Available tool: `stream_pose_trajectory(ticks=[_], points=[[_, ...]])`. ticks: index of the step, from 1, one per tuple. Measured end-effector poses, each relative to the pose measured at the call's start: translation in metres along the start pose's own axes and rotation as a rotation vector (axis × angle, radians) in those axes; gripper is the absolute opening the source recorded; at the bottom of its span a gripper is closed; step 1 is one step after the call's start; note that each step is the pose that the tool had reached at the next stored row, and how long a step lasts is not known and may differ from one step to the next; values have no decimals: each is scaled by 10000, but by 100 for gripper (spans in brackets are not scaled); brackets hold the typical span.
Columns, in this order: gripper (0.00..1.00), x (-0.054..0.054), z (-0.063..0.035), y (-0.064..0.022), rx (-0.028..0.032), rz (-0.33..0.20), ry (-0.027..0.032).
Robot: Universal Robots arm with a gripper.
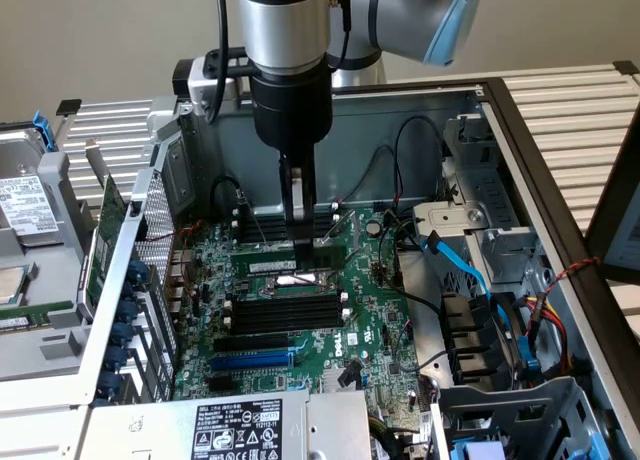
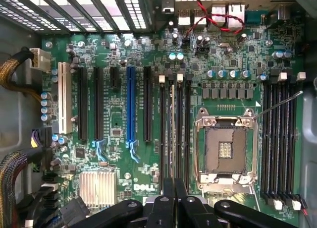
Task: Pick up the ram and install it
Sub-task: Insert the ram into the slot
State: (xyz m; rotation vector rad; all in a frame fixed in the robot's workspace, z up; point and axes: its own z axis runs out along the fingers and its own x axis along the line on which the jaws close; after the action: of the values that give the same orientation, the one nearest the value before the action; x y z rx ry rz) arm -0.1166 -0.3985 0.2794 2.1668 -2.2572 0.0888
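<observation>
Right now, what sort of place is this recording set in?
Probably a computer assembly or repair bench: an open desktop case with its motherboard exposed, a hard drive beside it, on a slatted tabletop.

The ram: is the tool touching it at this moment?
Touching. The wrist view shows the shut tool pinching the ram, seen edge-on, from both sides.

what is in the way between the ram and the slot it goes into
Nothing visible. The hand grips the thin green ram stick edge-on right over the long black memory slots, no cable crossing.
</observation>
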Motion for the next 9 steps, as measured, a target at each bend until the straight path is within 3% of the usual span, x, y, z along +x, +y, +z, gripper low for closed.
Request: stream_pose_trajectory(ticks=[9], points=[[12,-6,151,22,0,2,11]])
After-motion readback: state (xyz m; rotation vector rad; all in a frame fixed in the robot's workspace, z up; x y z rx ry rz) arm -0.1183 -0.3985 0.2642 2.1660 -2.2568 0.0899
